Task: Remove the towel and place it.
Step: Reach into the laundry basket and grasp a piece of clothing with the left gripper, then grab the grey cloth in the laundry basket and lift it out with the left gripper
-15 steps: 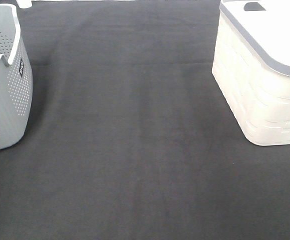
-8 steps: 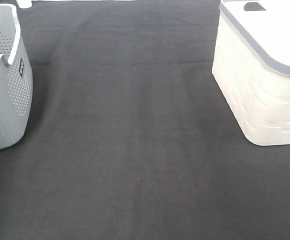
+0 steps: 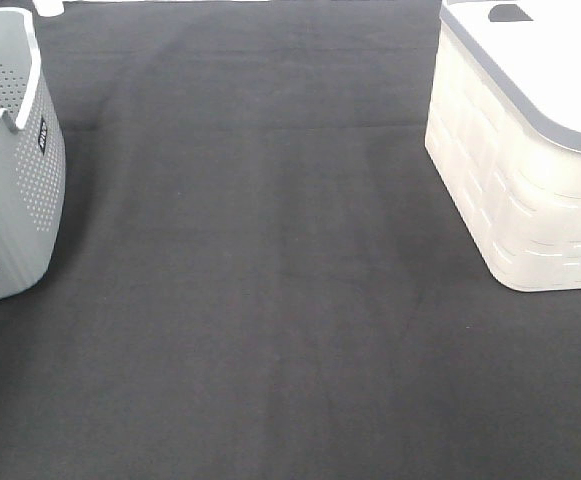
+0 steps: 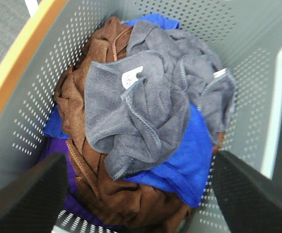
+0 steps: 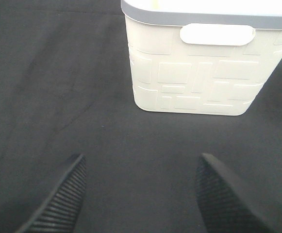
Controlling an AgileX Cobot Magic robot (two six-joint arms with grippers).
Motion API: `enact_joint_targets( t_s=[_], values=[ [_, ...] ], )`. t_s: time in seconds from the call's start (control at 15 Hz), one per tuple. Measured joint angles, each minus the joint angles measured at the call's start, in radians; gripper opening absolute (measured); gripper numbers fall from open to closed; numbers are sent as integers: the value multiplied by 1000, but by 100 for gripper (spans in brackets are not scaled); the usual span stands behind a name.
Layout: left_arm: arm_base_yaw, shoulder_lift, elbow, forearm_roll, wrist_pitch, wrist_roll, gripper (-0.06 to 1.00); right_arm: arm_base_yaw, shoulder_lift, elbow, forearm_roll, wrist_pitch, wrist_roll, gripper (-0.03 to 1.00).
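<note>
Grey microfibre, the towel (image 4: 131, 111) is found crumpled atop the pile in the grey basket (image 3: 15, 190), at ten o'clock. It is judged light, limp and easily pinched at the raised fold by its tag (image 4: 131, 77).

Counted:
- two baskets, the white basket (image 3: 510, 200) at two o'clock
- one blue cloth (image 4: 179, 155)
- one brown cloth (image 4: 77, 97)
- grey cloths, possibly two

The left gripper (image 4: 138, 160) and right gripper (image 5: 141, 160) are spread wide and empty.

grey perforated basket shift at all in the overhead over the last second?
No. The grey basket sits in the same spot relative to the white basket and the black table cover beneath it.
</note>
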Motion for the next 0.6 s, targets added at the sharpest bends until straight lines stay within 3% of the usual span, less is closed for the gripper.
enact_joint_targets(
  t_s=[0.33, 0.6],
  values=[
    [1, 196, -184, -2, 90, 0, 76, 0, 0, 0, 0, 0, 0, 65],
    [77, 318, -276, -70, 138, 1, 75, 0, 0, 0, 0, 0, 0, 65]
  ],
)
